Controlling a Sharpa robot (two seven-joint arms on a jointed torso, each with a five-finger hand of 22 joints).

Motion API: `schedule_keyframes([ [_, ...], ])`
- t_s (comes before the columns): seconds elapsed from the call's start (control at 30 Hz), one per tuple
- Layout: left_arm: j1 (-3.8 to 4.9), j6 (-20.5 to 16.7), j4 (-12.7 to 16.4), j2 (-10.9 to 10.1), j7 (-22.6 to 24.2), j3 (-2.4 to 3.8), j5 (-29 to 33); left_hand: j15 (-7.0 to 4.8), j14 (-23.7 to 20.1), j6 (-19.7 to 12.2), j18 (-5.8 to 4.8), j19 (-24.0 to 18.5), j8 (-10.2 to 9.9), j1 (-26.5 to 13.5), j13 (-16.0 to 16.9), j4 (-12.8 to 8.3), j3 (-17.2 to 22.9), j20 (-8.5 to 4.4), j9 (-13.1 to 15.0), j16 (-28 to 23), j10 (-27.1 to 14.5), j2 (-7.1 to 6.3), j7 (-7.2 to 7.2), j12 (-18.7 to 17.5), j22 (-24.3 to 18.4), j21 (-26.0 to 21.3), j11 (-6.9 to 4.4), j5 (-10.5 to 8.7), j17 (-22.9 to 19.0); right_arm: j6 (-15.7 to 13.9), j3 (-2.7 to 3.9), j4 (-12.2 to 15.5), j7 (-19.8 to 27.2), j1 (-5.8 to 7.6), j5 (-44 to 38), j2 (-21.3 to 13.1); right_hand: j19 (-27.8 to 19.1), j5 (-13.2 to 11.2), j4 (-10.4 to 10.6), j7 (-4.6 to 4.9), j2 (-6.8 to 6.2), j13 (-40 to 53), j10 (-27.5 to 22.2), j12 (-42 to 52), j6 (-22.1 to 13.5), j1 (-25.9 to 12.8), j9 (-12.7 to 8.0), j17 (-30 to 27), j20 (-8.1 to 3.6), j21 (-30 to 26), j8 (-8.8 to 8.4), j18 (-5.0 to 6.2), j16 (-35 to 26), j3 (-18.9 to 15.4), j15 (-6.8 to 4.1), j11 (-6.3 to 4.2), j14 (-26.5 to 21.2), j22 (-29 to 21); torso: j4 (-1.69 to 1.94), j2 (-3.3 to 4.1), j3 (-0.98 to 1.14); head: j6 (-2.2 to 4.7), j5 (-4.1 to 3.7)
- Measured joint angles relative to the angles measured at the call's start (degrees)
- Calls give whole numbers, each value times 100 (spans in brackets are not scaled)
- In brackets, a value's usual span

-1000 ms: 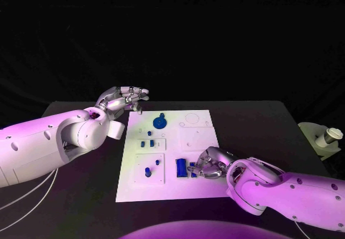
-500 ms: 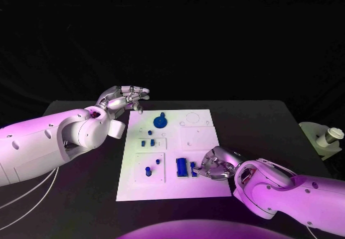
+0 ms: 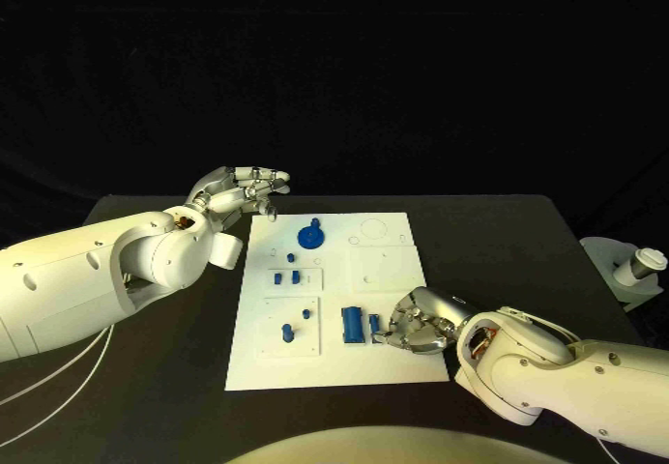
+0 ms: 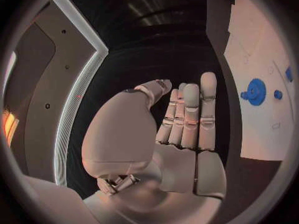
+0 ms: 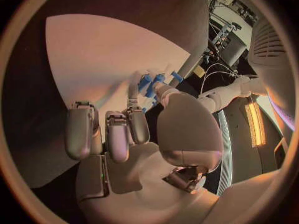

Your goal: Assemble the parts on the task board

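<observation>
The task board [image 3: 384,280] is lying flat in the middle of the black worktop [image 3: 502,242], with blue parts spread over its left half. A round blue part [image 3: 309,235] is sitting near the far edge, and small blue pegs [image 3: 286,277] are standing in the recessed panel just nearer than it. A further peg [image 3: 287,333] is standing in the near-left panel, and a long blue block [image 3: 354,324] is standing in the near-middle of the board.

The right hand [image 3: 414,324] is resting over the board's near-right area, just beside the long block, its fingers curled downward. In the right wrist view a small blue part [image 5: 149,82] is showing at the fingertips [image 5: 138,115]; whether it is being pinched or merely touched cannot be told.

The left hand [image 3: 240,191] is hovering off the board's far-left corner. In the left wrist view its fingers [image 4: 194,112] are extending straight and side by side, holding nothing.

A white fixture [image 3: 627,266] is standing at the worktop's right edge.
</observation>
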Motion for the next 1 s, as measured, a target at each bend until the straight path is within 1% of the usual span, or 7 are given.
schedule_keyframes([
  [0.13, 0, 1, -1, 0, -1, 0, 0, 0, 0, 0, 0, 0, 0, 0, 0, 0, 0, 0, 0, 0, 0, 0, 0, 0, 0, 0, 0, 0, 0, 40, 0, -94, 7, -3, 1, 78, 0, 0, 0, 0, 32, 0, 0, 0, 0, 32, 0, 0, 0, 0, 0, 0, 0, 0, 0, 0, 0, 0, 5, 3, -3, 1, -1],
  [0.2, 0, 1, -1, 0, -1, 0, 0, 0, 0, 0, 0, 0, 0, 0, 0, 0, 0, 0, 0, 0, 0, 0, 0, 0, 0, 0, 0, 0, 0, 60, 0, -152, 7, -5, 0, 111, 0, 0, 0, 0, 10, 0, 0, 0, 0, 60, 0, 0, 0, 0, 0, 0, 0, 0, 0, 0, 0, -1, 8, 4, -5, 0, 0],
  [0.33, 0, 2, 1, -3, -2, 0, 0, 0, 0, 0, 0, 0, 0, 0, 0, 0, 0, 0, 0, 0, 0, 0, 0, 0, 0, 0, 0, 0, 0, 85, 0, -251, -3, -6, -22, 165, 0, 0, 0, 0, 25, 0, 0, 0, 0, 113, -6, 0, 0, 0, 0, 0, 0, -31, 0, 0, 0, -1, 9, 5, -9, -20, 7],
  [0.37, 0, 2, 1, -3, -2, 0, 0, 0, 0, 0, 0, 0, 0, 0, 0, 0, 0, 0, 0, 0, 0, 0, 0, 0, 0, 0, 0, 0, 0, 89, 0, -280, -9, -7, -29, 177, 0, 0, 0, 0, 69, 0, 0, 0, 0, 158, -6, 0, 0, 0, 0, 0, 0, -31, 0, 0, 0, -1, 8, 5, -10, -20, 8],
  [0.5, 0, 2, 3, -6, -3, 0, 0, 0, 0, 0, 0, 0, 0, 0, 0, 0, 0, 0, 0, 0, 0, 0, 0, 0, 0, 0, 0, 0, 0, 92, 1, -366, -26, -8, -75, 204, 0, -24, 0, -2, 69, 0, 0, 0, 2, 157, -3, 0, 0, 0, 4, 0, 0, -31, 0, 0, 0, -1, 5, 5, -8, -24, 18],
  [0.83, 0, 2, 2, -10, -4, 0, 0, 0, 0, -20, 0, 0, 0, 0, 7, 16, 16, 0, 0, 23, 0, 0, -20, 0, -5, -23, 0, 0, -9, 59, 3, -396, 2, -8, -158, 220, 0, -59, 7, -10, 46, 0, 0, 0, 10, 255, -30, 3, 0, 0, 11, 0, 0, -87, 0, 0, 0, -2, -5, -1, -1, -22, 24],
  [1.0, 0, 2, -2, -10, -4, 0, 0, 0, 0, -20, 0, 0, 0, 0, 7, 16, 16, 0, 0, 23, 0, 0, -20, 0, -4, -23, 0, 0, -10, -89, 3, -305, 151, -5, -111, 126, 0, -59, 31, 8, 46, -1, 0, -39, -8, 255, -24, 5, 0, -18, 11, 0, 0, -110, 0, 0, 0, -1, -5, -7, 0, -5, 16],
])
